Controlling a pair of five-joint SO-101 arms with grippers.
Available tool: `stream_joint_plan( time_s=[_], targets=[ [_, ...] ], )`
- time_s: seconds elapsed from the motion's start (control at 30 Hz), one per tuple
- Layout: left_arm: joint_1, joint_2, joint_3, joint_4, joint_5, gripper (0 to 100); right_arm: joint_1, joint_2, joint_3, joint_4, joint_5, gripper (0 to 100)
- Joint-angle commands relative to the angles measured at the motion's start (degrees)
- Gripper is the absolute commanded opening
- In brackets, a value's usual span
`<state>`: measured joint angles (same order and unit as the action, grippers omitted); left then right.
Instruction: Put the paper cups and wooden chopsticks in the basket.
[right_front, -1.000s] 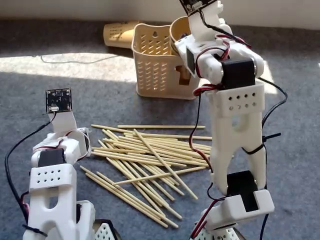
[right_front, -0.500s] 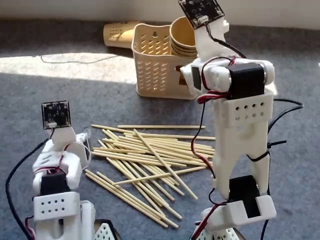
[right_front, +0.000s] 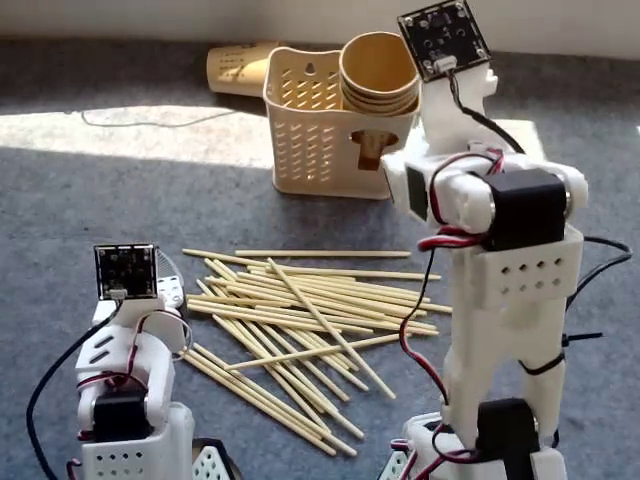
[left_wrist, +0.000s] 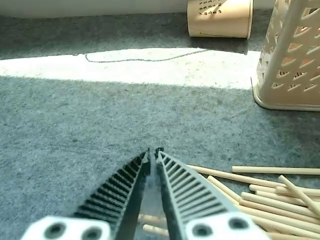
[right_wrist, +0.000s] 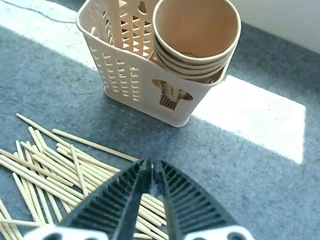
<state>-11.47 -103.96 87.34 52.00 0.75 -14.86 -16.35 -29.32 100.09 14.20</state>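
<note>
Cups (right_front: 378, 72) in basket (right_front: 308, 140) — maybe four, chopsticks (right_front: 300, 300) scattered

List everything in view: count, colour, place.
basket: one, cream, far side of the carpet
stacked paper cups: one nested stack, tan, upright in the basket
loose paper cup: one, tan, on its side behind the basket
chopsticks: many, pale wood, scattered between the arms
cable: one, thin, dark, on sunlit carpet
carpet: grey, under everything
arms: two, white, near edge
left hand: black, shut, empty, beside the chopsticks
right hand: black, shut, empty, over the chopsticks
</note>
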Motion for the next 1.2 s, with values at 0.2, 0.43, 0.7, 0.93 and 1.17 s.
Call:
stream_joint_plan(
  time_s=[0.2,0.43,0.7,0.93,1.17],
  targets=[
    [1.5,-0.3,4.8,0.3,-0.4,4,0.5,-18.2,20.5,-4.3,-0.4,2.2],
    [5.0,-0.1,9.8,1.4,-0.3,4,0.7,-34.5,46.1,-14.8,-0.4,2.2],
    [6.8,-0.2,9.8,5.8,0.0,4,0.8,-53.7,70.2,-22.1,-0.4,2.2],
    [6.7,0.0,9.8,17.0,0.0,4,4.2,-68.3,87.8,-22.1,-0.3,1.9],
    [6.6,0.0,9.8,25.5,-0.1,4,10.1,-76.9,92.7,-26.8,-0.1,1.9]
  ],
)
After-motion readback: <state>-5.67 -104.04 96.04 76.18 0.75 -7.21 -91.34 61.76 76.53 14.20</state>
